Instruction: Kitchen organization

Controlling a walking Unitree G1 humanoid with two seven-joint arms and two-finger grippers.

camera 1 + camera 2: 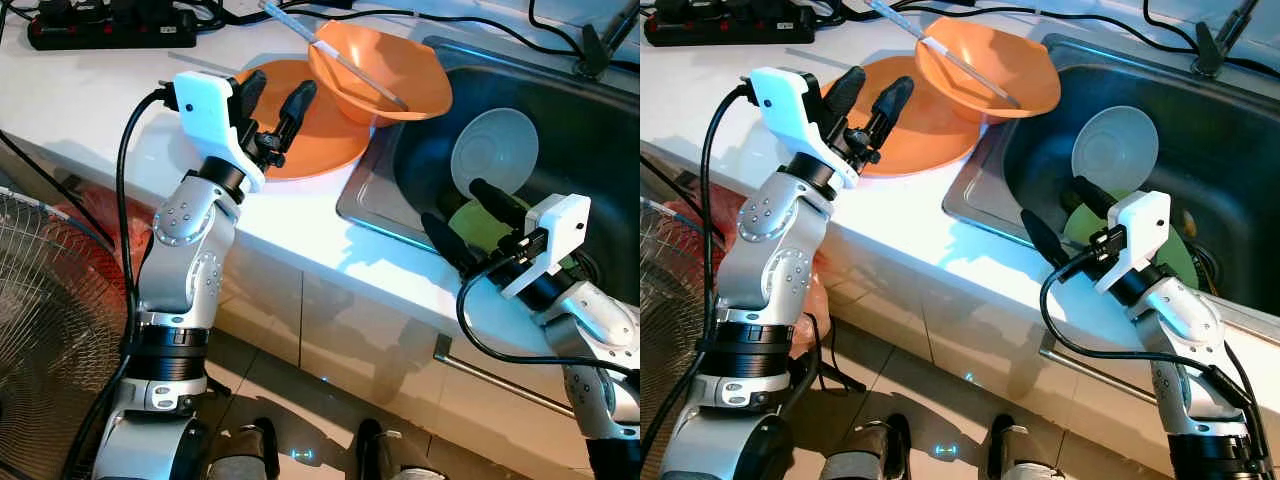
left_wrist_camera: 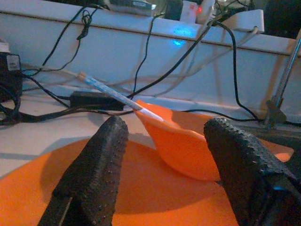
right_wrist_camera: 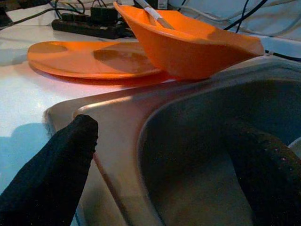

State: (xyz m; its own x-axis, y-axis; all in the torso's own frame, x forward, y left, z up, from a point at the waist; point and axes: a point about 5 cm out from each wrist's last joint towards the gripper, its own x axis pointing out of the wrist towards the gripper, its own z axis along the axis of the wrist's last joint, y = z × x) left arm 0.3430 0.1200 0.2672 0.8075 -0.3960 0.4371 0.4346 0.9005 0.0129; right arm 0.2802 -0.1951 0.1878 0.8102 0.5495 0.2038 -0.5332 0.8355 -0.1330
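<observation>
**Two open grippers by the orange dishes and the sink**

Head views: Down low, nearest the camera, are the robot's own feet on the tiled floor. Above them is a white counter with a metal sink set in it. The left gripper is up over the near edge of the orange plate. Its two black fingers are spread apart and hold nothing. The plate lies flat on the counter, just beside the sink. The orange bowl sits tilted, half on the plate and half on the sink rim, with a thin stick lying in it. The right gripper is at the near edge of the sink. Its fingers are wide apart and empty. One finger is above the sink basin and the other is over the rim. A white plate and a green plate are in the sink, right by that finger. A black power strip and cables lie at the back. A fan stands on the robot's left.

Left wrist view: The two black fingers are well apart. The orange plate is under them, and the bowl shows between them, farther back.

Right wrist view: One finger is over the sink rim and the other is above the sink basin. The bowl and plate lie beyond them, apart from both fingers.
</observation>
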